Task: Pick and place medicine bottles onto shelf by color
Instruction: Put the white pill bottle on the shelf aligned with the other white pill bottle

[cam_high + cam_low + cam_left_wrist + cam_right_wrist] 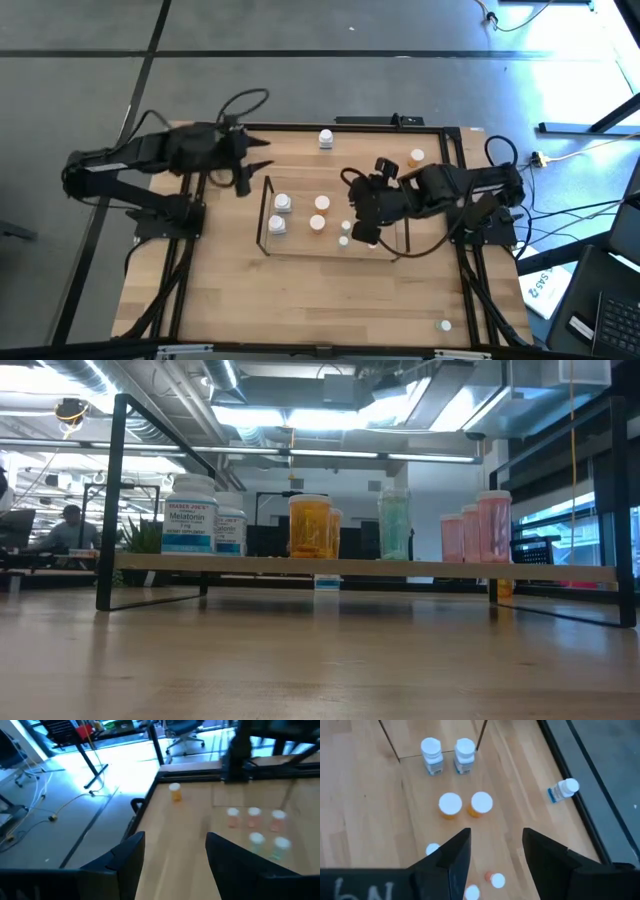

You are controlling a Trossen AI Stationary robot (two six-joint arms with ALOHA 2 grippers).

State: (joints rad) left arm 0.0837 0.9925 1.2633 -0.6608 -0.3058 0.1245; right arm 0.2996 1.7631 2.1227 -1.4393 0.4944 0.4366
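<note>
Standing white-capped medicine bottles grouped by colour on shelf, both end effectors spread, empty.

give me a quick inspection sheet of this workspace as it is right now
surface: light wood table, black frame around its edge
job's things: shelf carries white, orange, teal and pink bottles grouped by color; white bottle and orange bottle on the table behind it; tiny bottle near the front right corner
clutter: nothing seen
grippers: left gripper open, empty, left of the shelf; right gripper open, empty, above the shelf
cables: yellow cable on the floor, right
surroundings: person seated, far left
</note>
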